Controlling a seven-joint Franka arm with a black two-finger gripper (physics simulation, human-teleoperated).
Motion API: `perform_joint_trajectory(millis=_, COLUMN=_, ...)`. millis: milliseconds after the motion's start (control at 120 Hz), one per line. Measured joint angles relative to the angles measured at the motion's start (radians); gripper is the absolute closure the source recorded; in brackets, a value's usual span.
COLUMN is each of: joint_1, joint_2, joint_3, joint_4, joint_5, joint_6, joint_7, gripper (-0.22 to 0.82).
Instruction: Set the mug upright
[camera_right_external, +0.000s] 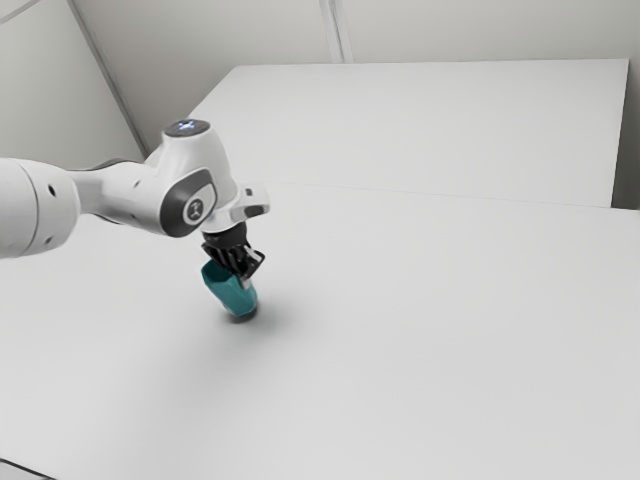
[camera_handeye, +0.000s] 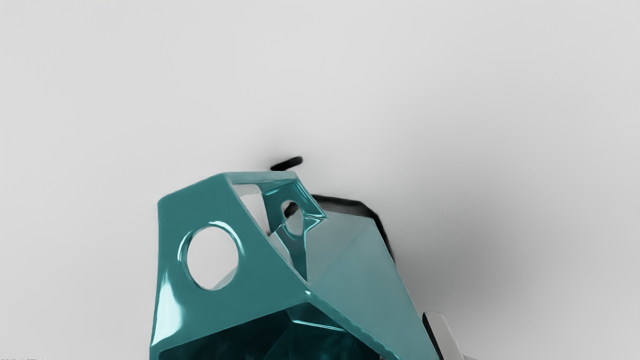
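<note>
At the table, a tilted mug under the gripper

On the near part of the white table (camera_right_external: 450, 320), the teal mug (camera_right_external: 232, 292) leans, neither upright nor flat on its side. The exterior view gives its whole lean: the mouth is the raised end, toward the exterior view's left, and the base is the low end, close to the tabletop, with a soft shadow around it. Whether the base touches the table, I cannot tell. The black gripper (camera_right_external: 246, 272) is down at the mug's upper part, overlapping it in that view, with the arm (camera_right_external: 120, 195) coming in from the exterior view's left. A dark cord (camera_right_external: 25, 469) lies at the near corner

The wrist view gives detail too fine for the other: flat facets, a glossy panel (camera_handeye: 200, 310) with a round hole through it, a second, smaller hole beyond, and a paler side (camera_handeye: 350, 260). The mug's dark inside (camera_handeye: 320, 340) opens close by the gripper. Along the mug's far edge runs a black band (camera_handeye: 377, 222), and near it lies a short black mark (camera_handeye: 286, 163); what the mark is, I cannot tell. Nor can I tell whether the fingers are apart, together or clamped on the mug
</note>
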Motion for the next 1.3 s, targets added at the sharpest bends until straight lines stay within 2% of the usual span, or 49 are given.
perform_joint_trajectory(millis=267, joint_1=0.008, joint_2=0.024, joint_3=0.0, joint_4=0.004, joint_5=0.0, joint_6=0.003, joint_7=-0.064, gripper=0.76)
perform_joint_trajectory(millis=342, joint_1=0.007, joint_2=0.026, joint_3=0.0, joint_4=0.005, joint_5=-0.003, joint_6=0.004, joint_7=-0.076, gripper=0.72)
perform_joint_trajectory(millis=375, joint_1=0.006, joint_2=0.026, joint_3=0.0, joint_4=0.005, joint_5=-0.004, joint_6=0.004, joint_7=-0.081, gripper=0.68)
perform_joint_trajectory(millis=542, joint_1=0.0, joint_2=0.021, joint_3=-0.001, joint_4=0.011, joint_5=-0.01, joint_6=0.004, joint_7=-0.099, gripper=0.34)
perform_joint_trajectory(millis=675, joint_1=-0.003, joint_2=-0.028, joint_3=-0.002, joint_4=0.031, joint_5=-0.013, joint_6=-0.009, joint_7=-0.105, gripper=0.18)
perform_joint_trajectory(millis=867, joint_1=-0.018, joint_2=-0.034, joint_3=-0.001, joint_4=0.233, joint_5=-0.042, joint_6=-0.144, joint_7=-0.1, gripper=0.07)
perform_joint_trajectory(millis=967, joint_1=-0.016, joint_2=0.009, joint_3=0.004, joint_4=0.361, joint_5=-0.076, joint_6=-0.231, joint_7=-0.083, gripper=0.05)
perform_joint_trajectory(millis=1117, joint_1=0.039, joint_2=0.101, joint_3=0.004, joint_4=0.536, joint_5=-0.106, joint_6=-0.339, joint_7=-0.045, gripper=0.02)
perform_joint_trajectory(millis=1300, joint_1=0.042, joint_2=0.125, joint_3=-0.001, joint_4=0.605, joint_5=-0.104, joint_6=-0.422, joint_7=-0.007, gripper=0.01)
